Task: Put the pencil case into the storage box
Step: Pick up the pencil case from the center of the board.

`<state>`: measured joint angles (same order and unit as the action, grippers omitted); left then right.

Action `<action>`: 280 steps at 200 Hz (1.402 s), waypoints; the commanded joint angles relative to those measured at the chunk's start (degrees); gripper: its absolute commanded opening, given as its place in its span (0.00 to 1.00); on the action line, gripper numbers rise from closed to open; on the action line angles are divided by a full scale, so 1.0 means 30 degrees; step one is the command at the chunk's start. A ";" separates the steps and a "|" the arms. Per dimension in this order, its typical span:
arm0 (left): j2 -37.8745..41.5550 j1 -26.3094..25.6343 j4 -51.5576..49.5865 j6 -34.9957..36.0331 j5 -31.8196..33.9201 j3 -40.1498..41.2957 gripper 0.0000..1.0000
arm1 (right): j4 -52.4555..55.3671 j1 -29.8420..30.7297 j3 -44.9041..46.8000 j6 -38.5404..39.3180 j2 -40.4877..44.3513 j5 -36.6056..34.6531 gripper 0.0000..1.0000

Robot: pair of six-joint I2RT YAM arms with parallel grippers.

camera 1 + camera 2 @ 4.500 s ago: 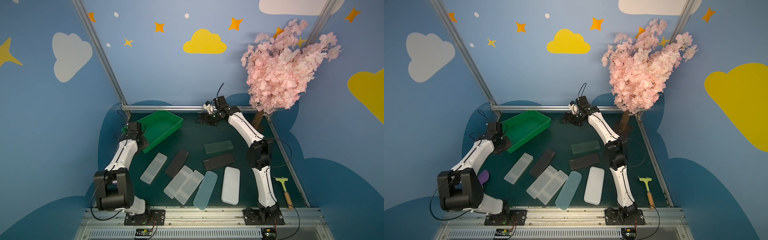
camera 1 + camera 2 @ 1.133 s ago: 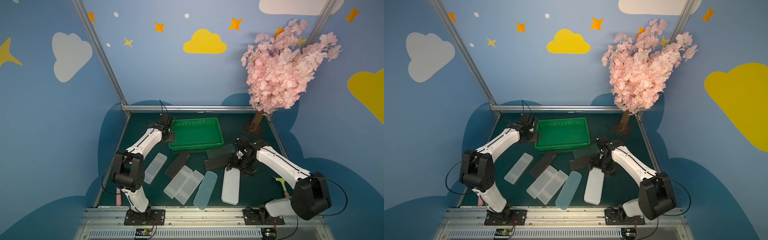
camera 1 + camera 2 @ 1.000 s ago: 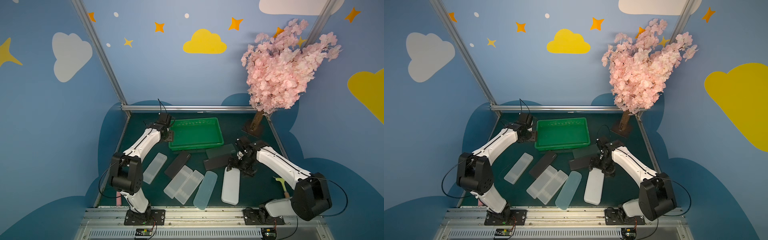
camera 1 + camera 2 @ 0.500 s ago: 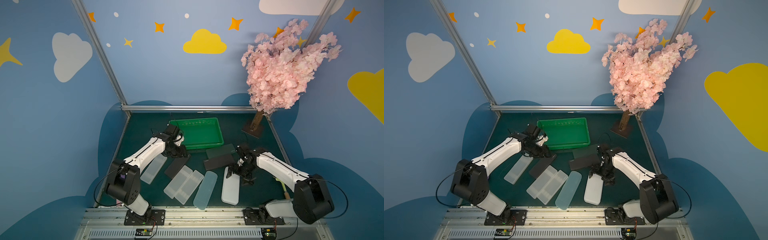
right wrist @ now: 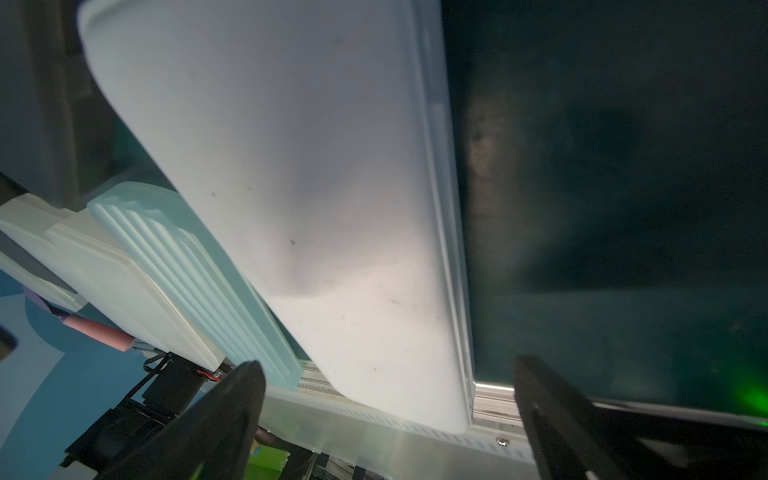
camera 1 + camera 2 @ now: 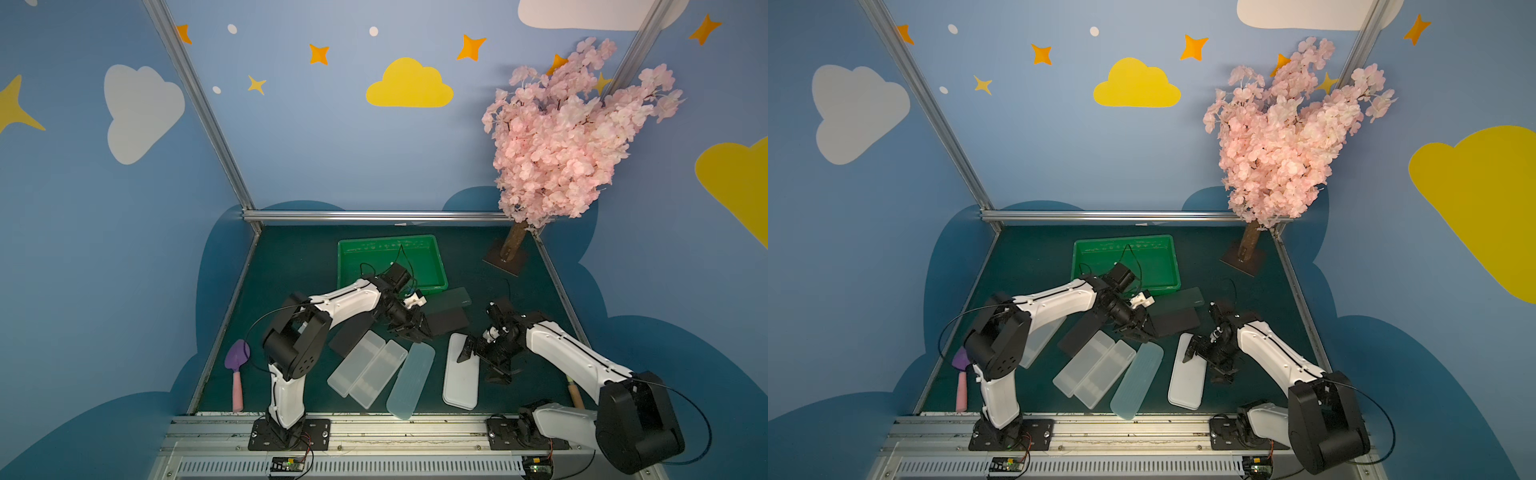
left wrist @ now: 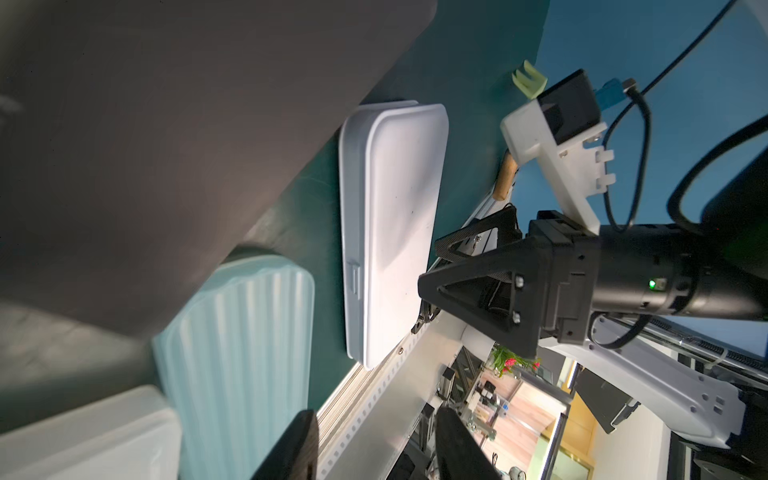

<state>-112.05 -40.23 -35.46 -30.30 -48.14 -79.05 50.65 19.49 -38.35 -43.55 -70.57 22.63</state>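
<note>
The green storage box [image 6: 347, 266] [image 6: 1080, 266] stands at the back of the mat with nothing in it. Several pencil cases lie in front of it. A white pencil case [image 6: 459, 382] [image 5: 311, 187] lies at the front right. My right gripper [image 6: 481, 365] [image 5: 390, 399] is open low over its far end, one finger above it and the other off its right side. My left gripper [image 6: 412, 329] [image 7: 374, 453] is open and holds nothing, right beside a black pencil case [image 6: 448, 322] [image 7: 166, 145].
A dark green case [image 6: 451, 300] lies by the box. A second black case [image 6: 349, 338], two clear cases [image 6: 356, 363] and a ribbed pale blue case [image 6: 411, 380] lie mid-mat. A purple shovel [image 6: 237, 365] is at the left, the pink tree's base [image 6: 505, 259] back right.
My left arm swung from the box's left side forward and right to the black case. My right gripper came down and towards the front over the white case.
</note>
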 commanded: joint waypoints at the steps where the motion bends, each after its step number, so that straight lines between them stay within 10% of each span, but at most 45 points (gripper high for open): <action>1: -0.1361 -0.0984 -0.0625 0.0045 -0.0957 -0.1894 0.51 | -0.0381 -0.0523 0.0535 -0.0114 0.0560 0.0390 0.95; 177: -0.7719 -0.3144 -0.7803 0.4206 0.1850 -0.8265 0.39 | -0.7502 -0.1787 0.4423 -0.0601 0.0131 0.5115 0.81; 280: -0.8354 -0.3166 -0.7838 0.4390 0.0842 -0.8485 0.34 | -1.0300 -0.1749 0.5247 -0.3019 0.7185 0.6622 0.71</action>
<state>-134.26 -48.01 -57.93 -17.23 -43.09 -104.03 29.39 13.78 -22.37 -49.06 -54.52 40.23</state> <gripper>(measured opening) 0.338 0.712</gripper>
